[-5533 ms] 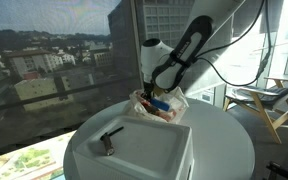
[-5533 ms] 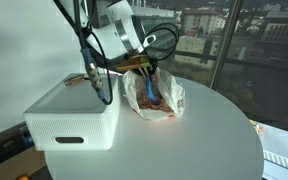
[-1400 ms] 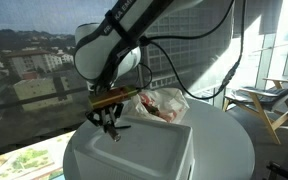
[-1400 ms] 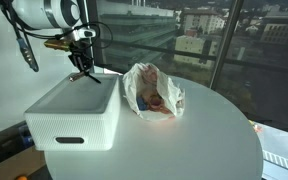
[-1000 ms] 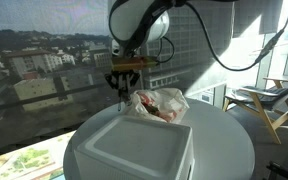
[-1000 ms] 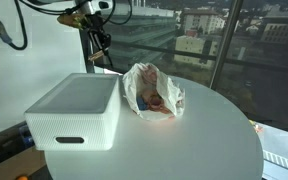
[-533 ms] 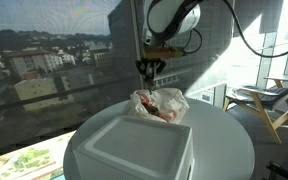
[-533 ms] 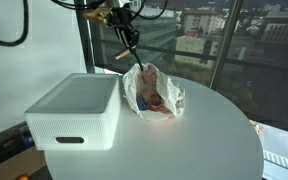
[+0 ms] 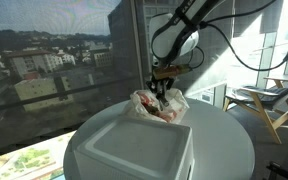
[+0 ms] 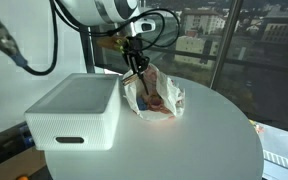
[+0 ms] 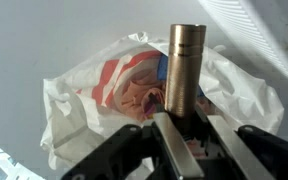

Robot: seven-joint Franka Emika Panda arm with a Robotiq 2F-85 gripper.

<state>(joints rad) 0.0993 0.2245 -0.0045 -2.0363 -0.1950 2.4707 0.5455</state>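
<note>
My gripper (image 11: 182, 122) is shut on a bronze metal cylinder (image 11: 187, 62), which sticks out past the fingertips. It reaches into the open mouth of a crumpled white plastic bag (image 11: 89, 95) with red print and colourful contents. In both exterior views the gripper (image 9: 162, 88) (image 10: 135, 62) points down at the bag (image 9: 170, 106) (image 10: 156, 96), with the cylinder's tip (image 10: 140, 76) inside the bag's mouth. I cannot tell whether the cylinder touches the bag.
A white rectangular box (image 9: 140, 150) (image 10: 72, 110) lies next to the bag on a round white table (image 9: 230, 142) (image 10: 199, 145). Glass walls stand behind the table. A wooden chair (image 9: 267, 100) stands beyond the table.
The gripper took a dark object off the white box's top, lifted it, carried it across and lowered it to the bag's mouth. The box top is now bare.
</note>
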